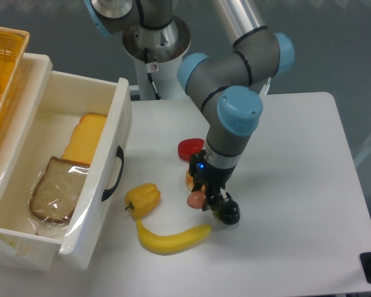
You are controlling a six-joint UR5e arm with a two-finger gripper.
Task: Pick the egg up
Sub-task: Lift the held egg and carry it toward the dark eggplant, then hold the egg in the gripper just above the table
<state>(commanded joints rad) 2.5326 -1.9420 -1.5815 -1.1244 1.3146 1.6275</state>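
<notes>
The egg is a small pinkish-brown oval held between the fingers of my gripper. The gripper is shut on it and holds it above the white table, just left of the dark round fruit and above the right end of the banana. The gripper's body hides most of the glazed donut behind it.
A yellow pepper lies left of the gripper. A red tomato-like item sits behind it. The open white drawer at left holds a bread slice and cheese. A wicker basket stands at far left.
</notes>
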